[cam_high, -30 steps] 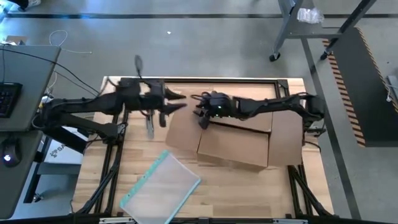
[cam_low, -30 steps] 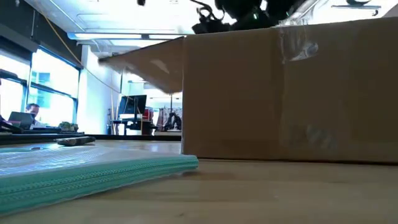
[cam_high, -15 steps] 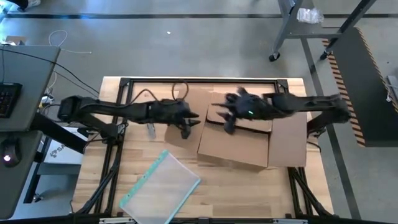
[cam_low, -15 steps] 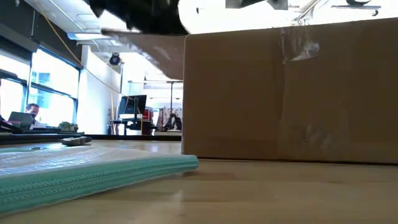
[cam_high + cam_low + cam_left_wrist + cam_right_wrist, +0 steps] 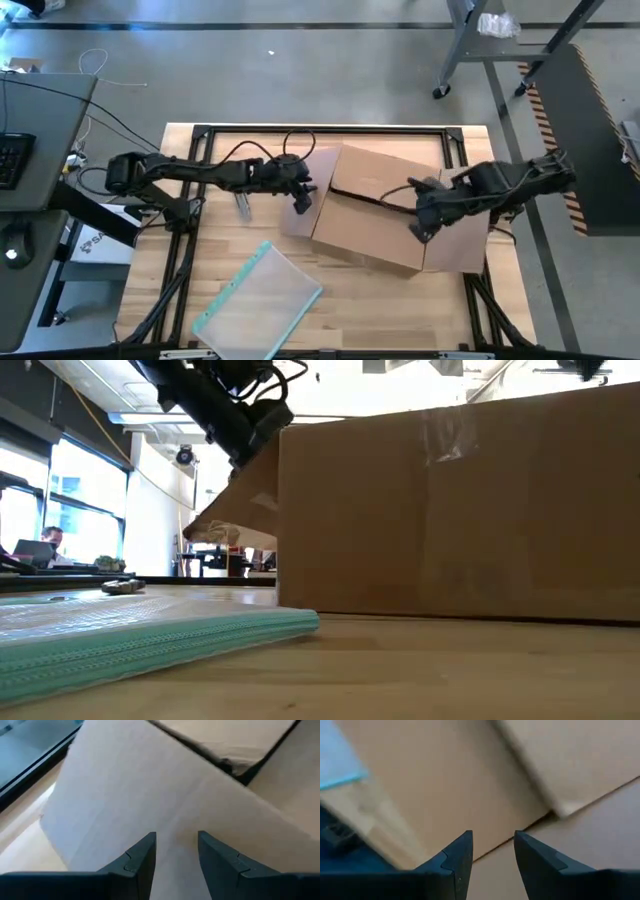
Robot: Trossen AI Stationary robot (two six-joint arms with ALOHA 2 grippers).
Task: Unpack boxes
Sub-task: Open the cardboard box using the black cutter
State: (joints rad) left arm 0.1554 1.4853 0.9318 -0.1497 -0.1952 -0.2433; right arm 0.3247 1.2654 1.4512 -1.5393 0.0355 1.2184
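Here, left pincer (image 5: 300, 198) parted over the cardboard box's (image 5: 375, 215) left flap, right pincer (image 5: 420, 226) parted above its top.

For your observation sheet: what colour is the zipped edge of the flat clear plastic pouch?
Teal; the flat clear plastic pouch shows it best in the low view.

A wooden table (image 5: 400, 300) with a black frame carries a brown cardboard box (image 5: 375, 215), a clear pouch (image 5: 258, 300) with a teal edge, and a small grey object (image 5: 241, 207).
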